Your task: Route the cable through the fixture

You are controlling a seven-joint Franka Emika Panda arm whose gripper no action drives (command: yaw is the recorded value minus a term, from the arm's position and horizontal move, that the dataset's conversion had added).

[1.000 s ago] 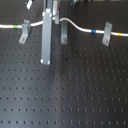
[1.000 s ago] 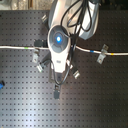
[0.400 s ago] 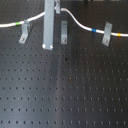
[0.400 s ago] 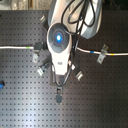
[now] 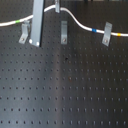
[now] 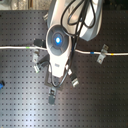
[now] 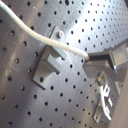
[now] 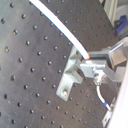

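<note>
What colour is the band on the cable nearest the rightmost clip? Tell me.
Yellow-orange band, clearest in the first exterior view.

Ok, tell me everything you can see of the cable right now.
The long thin white flexible cable runs across the far side of the black perforated board, with a green band near the first exterior view's left and blue and yellow-orange bands near its right. It arches up in the middle, where the gripper has its jaws pinched on it. In both wrist views it hangs above a small grey metal clip, not seated.
</note>
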